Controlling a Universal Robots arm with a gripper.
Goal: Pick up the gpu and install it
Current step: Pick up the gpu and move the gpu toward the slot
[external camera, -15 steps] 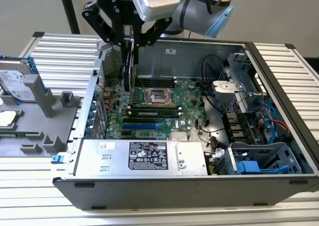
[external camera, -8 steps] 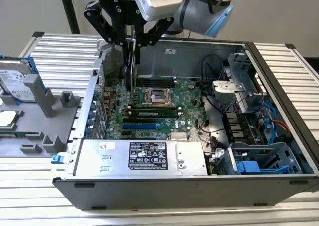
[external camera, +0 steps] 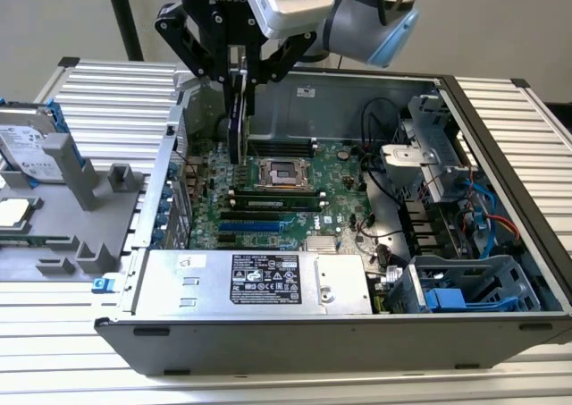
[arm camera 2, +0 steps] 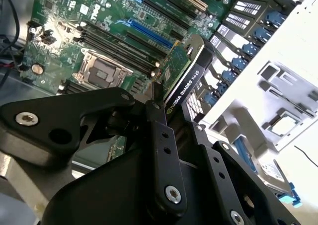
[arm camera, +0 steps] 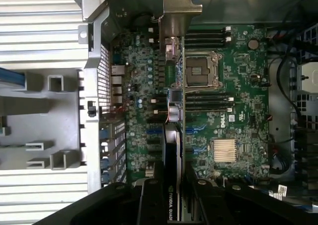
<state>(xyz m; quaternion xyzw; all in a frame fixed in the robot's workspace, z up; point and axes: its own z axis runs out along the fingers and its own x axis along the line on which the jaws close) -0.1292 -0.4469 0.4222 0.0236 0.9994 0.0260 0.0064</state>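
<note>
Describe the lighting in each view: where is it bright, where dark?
Exterior view: even light, the ribbed table bright. Second wrist view: the pale fixture glares; the pincer is dark foreground. First wrist view: the case is dim beside the gpu.

Exterior view high, wrist views seemingly near motherboard (arm camera: 243, 111)

The gpu (external camera: 237, 119) hangs upright above the motherboard (external camera: 344, 177) inside the open case (external camera: 295, 338).

Top of gpu (external camera: 236, 119) behind jaws
</note>
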